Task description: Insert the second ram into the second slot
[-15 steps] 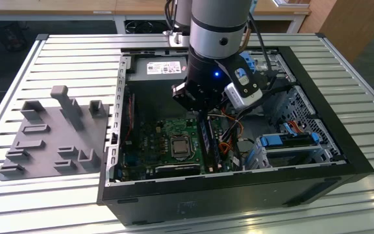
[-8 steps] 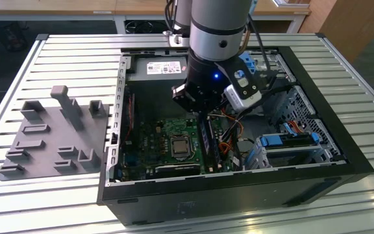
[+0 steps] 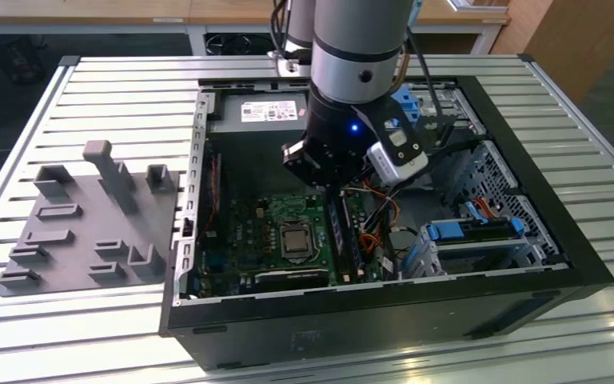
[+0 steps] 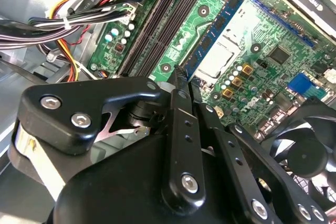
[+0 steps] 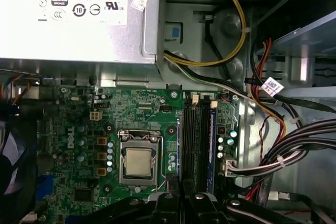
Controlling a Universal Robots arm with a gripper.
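My gripper (image 3: pixel 326 182) reaches down into the open computer case (image 3: pixel 563 240), over the green motherboard (image 3: pixel 275 240). In both wrist views it is shut on the second ram (image 4: pixel 223 24), a long blue stick with black chips that runs out from the fingertips. Seen edge-on, the second ram (image 5: pixel 179 140) lies along the side of the black memory slots (image 5: pixel 195 140) nearest the processor socket (image 5: pixel 137 161). I cannot tell whether it touches a slot. Another blue stick (image 5: pixel 211 140) sits in the slot at the far side of the bank. The gripper (image 5: pixel 178 184) hides the near end of the slots.
The power supply (image 5: pixel 79 19) lies at one end of the board. Bundled cables (image 5: pixel 294 145) crowd the side beyond the slots, beside a drive cage (image 3: pixel 478 232). A black fan (image 4: pixel 310 150) sits near the processor. A grey fixture (image 3: pixel 83 224) rests on the slatted table at the exterior view's left.
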